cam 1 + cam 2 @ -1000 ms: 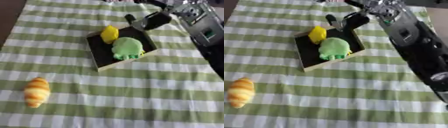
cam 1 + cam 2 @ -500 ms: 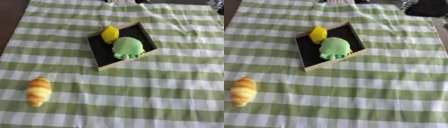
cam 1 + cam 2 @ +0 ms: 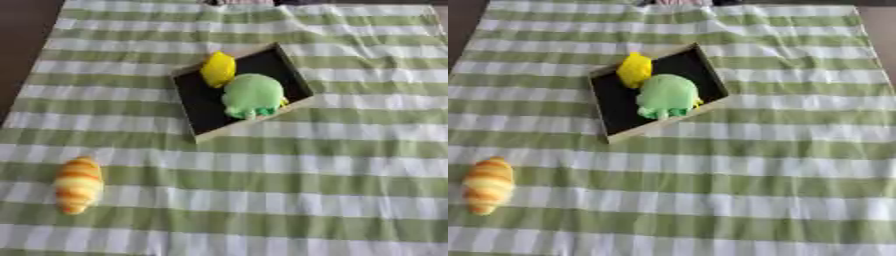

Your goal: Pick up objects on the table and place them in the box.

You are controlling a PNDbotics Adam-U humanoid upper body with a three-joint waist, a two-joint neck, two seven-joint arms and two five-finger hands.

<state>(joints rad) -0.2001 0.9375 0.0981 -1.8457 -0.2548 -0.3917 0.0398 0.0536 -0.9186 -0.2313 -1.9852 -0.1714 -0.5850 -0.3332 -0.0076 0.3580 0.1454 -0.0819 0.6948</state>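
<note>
Where the green-and-white striped cloth (image 3: 350,165) covers the worktop, three soft items and one box are in sight. At the lower left of the frame lies a croissant-shaped toy (image 3: 78,184), orange and cream in bands, resting on the cloth well apart from everything else. Moving right, toward the upper middle of the frame, a shallow box (image 3: 197,111) with a pale wooden rim and a black inside sits turned at an angle to the stripes. Inside it, at the upper left corner of the box, is a yellow lemon-shaped toy (image 3: 218,69). Just beside that, lower and to the right, a rounded light green plush toy (image 3: 252,95) fills much of the box's right half, touching the lemon. The right side of the frame holds only striped cloth. Neither robot hand appears in either view, so whether each is spread or curled cannot be told.
</note>
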